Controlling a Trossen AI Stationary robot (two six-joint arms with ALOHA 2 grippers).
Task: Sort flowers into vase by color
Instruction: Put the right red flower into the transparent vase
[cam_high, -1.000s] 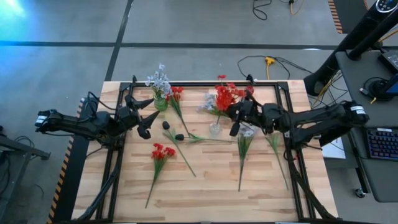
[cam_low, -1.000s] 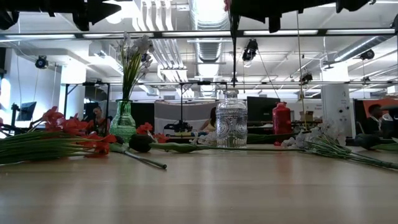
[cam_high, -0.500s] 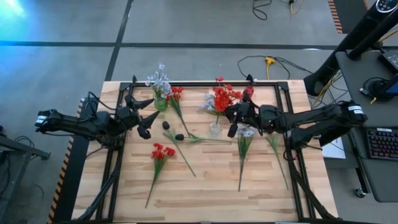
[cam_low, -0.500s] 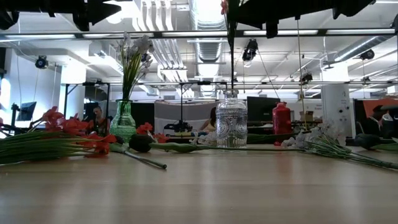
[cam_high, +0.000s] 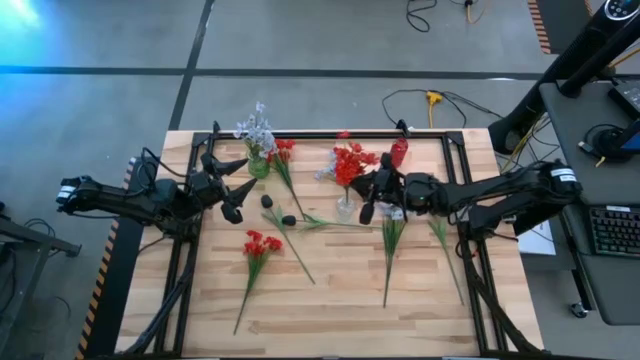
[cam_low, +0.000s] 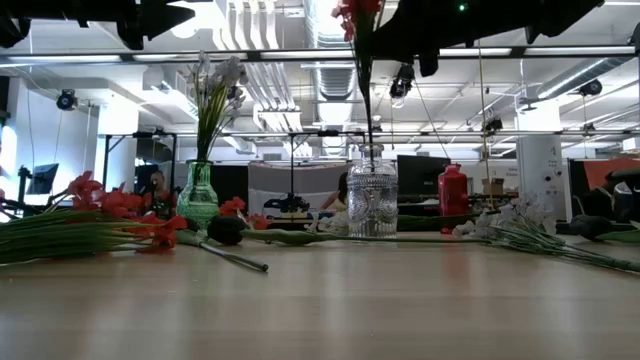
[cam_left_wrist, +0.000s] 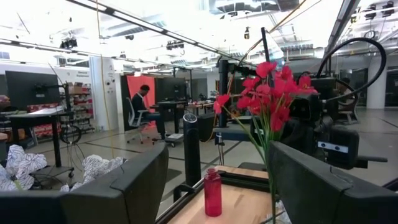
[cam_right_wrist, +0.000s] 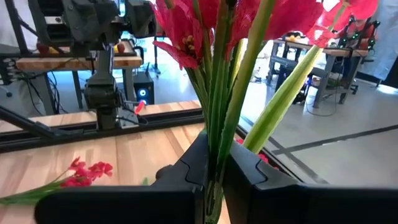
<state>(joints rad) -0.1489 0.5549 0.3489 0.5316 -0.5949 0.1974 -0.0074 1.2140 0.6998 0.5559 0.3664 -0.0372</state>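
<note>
I have the right gripper (cam_high: 368, 197) pinching a spray of red flowers (cam_high: 351, 163) by its stems, held upright over the clear glass vase (cam_high: 345, 209) near the middle of the desk (cam_high: 330, 300). In the low view the stems hang straight down and reach the vase's mouth, with the blossoms up at the top edge. The right wrist view shows both fingers (cam_right_wrist: 189, 163) pressed against the green stems from either side.

The left gripper (cam_high: 232, 187) waits over the left side of the desk, its fingers spread apart and nothing between them.

I count two vases: the clear one, and a green glass vase (cam_high: 258, 165) at the far left corner, which already holds one pale white-lavender spray (cam_high: 255, 128).

Lying flat on the desk I count six sprays:
- one red spray (cam_high: 283, 152) just beside the green vase
- a second red spray (cam_high: 261, 245) nearer the front left
- two separate stems with dark blackish blossoms (cam_high: 276, 209) between those two
- one pale spray (cam_high: 394, 219) just right of the clear vase, its stem running toward the front edge
- one more green stem (cam_high: 445, 245) farther right (its blossom is hidden under the right arm, so I cannot tell the colour)

A small red bottle (cam_high: 399, 152) stands at the back of the desk.
</note>
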